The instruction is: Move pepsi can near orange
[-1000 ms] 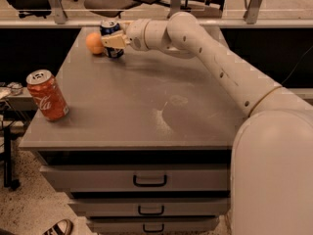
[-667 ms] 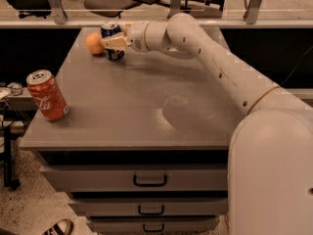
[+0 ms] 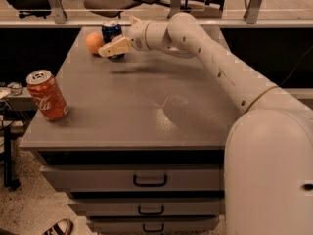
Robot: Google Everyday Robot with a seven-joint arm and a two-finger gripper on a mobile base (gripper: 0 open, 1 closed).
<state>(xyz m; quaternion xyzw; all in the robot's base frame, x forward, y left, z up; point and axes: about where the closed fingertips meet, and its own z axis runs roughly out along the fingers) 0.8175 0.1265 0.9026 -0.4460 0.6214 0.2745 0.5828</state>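
The dark blue pepsi can (image 3: 111,32) stands upright at the far left of the grey table (image 3: 146,111), right beside the orange (image 3: 94,43) and almost touching it. My gripper (image 3: 117,37) reaches in from the right and sits around the can. One finger (image 3: 113,47) crosses in front of the can's lower part and the other shows to the right of its top. The jaws look spread and not pressing on the can.
A red Coca-Cola can (image 3: 47,95) stands near the table's front left edge. The table has drawers (image 3: 149,179) below its front. Chairs (image 3: 110,1) and a rail stand behind the table. My arm (image 3: 215,58) spans the right half.
The pepsi can sits slightly lower beside the orange than before. The gripper and arm have barely shifted.
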